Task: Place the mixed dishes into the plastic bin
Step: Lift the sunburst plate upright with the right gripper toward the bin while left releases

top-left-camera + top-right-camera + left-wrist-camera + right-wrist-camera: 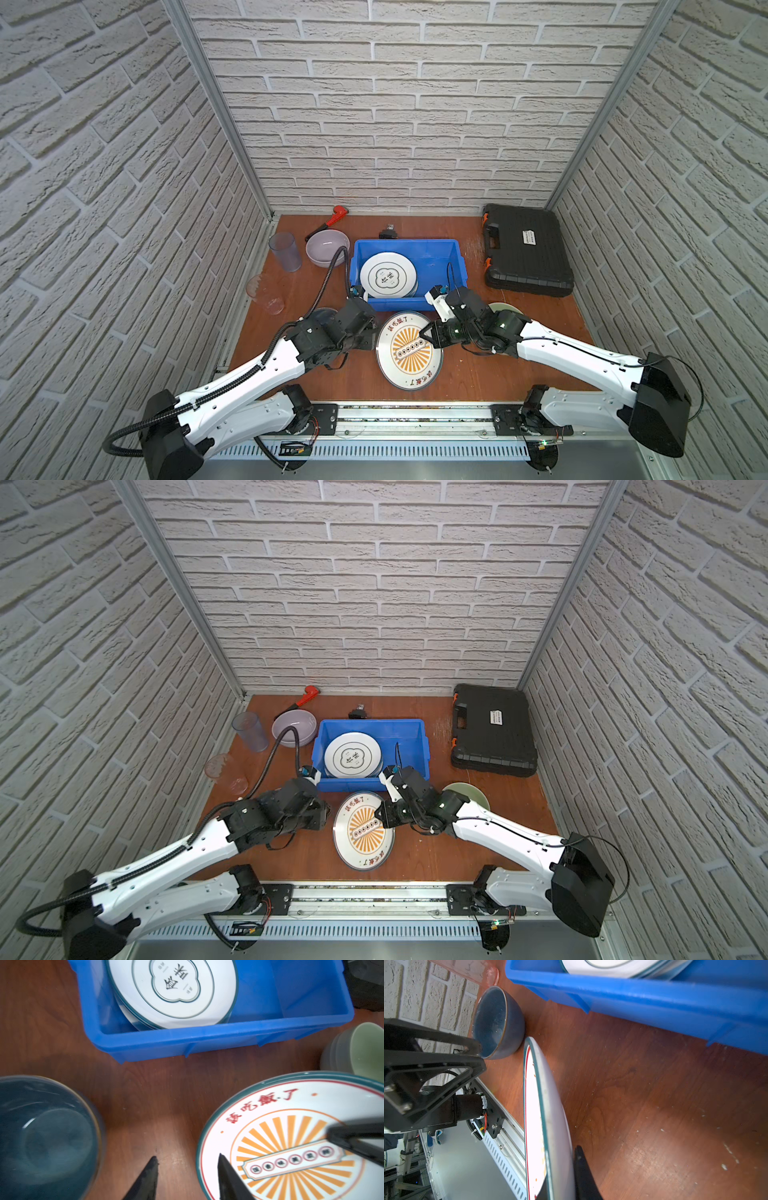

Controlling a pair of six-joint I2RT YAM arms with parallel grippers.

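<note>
Round white plate with an orange sunburst centre, red lettering and a teal rim is tilted steeply, printed face toward the left arm, above the front-middle of the brown wooden table. It is just in front of the bin & outside it; can't tell if its low edge touches the wood. Right gripper is clamped on the plate's raised rim, w/ one finger on the underside. Left gripper is parted & grips nothing; in the left wrist view its tips stand either side of the plate's opposite rim. Bright blue rectangular plastic bin sits mid-table behind the plate. Inside it, toward the left arm's side, a white teal-rimmed lettered plate lies on another plate whose edge barely shows. Dark blue glazed bowl stands upright beside the left gripper. Pale green bowl sits partly under the right arm. Far left are a lilac bowl, an upright greyish clear tumbler & a pink-tinted clear tumbler on its side. Red-headed wrench lies by the back wall. Black ribbed tool case is at far right.
</note>
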